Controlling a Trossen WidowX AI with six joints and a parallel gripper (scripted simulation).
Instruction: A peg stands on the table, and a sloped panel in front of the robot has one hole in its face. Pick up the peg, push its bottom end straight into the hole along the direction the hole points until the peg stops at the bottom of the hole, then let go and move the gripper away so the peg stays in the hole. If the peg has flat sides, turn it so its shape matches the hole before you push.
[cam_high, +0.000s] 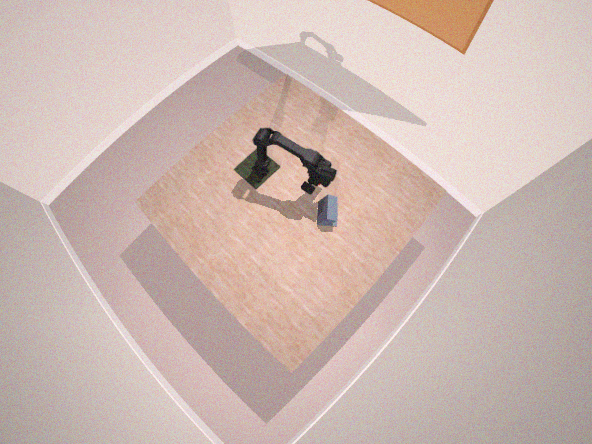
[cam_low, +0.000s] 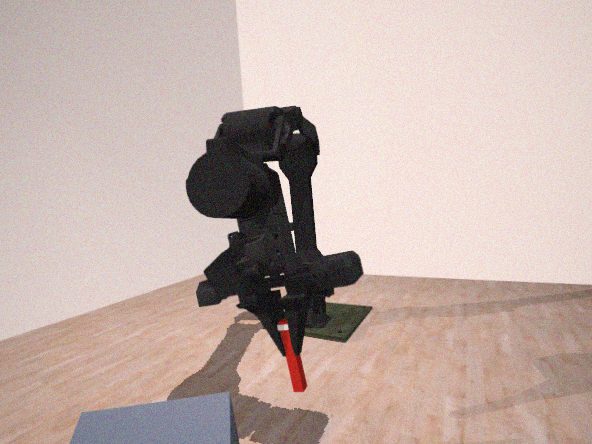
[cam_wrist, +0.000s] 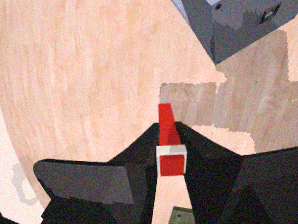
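Pale, plain walls (cam_high: 100, 75) (cam_low: 425, 125) enclose a light wood-grained surface (cam_high: 280, 280) (cam_low: 475, 360) (cam_wrist: 75, 75), crossed by grey-brown shadows. In the top view, a flat orange-brown rectangular panel (cam_high: 435, 22) is cut off by the upper edge. A dark green square base plate (cam_high: 242, 170) (cam_low: 350, 325) (cam_wrist: 182, 216) carries the black jointed arm (cam_high: 292, 146) (cam_low: 302, 200); the wrist view shows only a corner of the plate, at its lower edge.

The black two-fingered gripper (cam_high: 318, 186) (cam_low: 292, 353) (cam_wrist: 166, 127) is closed on a red square-sided peg with a white band near its upper end (cam_high: 320, 185) (cam_low: 297, 372) (cam_wrist: 165, 117). The exterior view shows the peg leaning, its lower end projecting beyond the fingertips; the fingers partly cover its middle. From above, the peg is reduced to a speck of red, and the grip itself is hard to make out.

The blue-grey block with a sloped face (cam_high: 327, 211) (cam_low: 160, 420) (cam_wrist: 250, 35) lies near the peg, which is apart from it and outside its hole. The block is cropped in both the exterior and wrist views. The latter shows a small square opening (cam_wrist: 270, 13) in a shaded face; its depth cannot be read.
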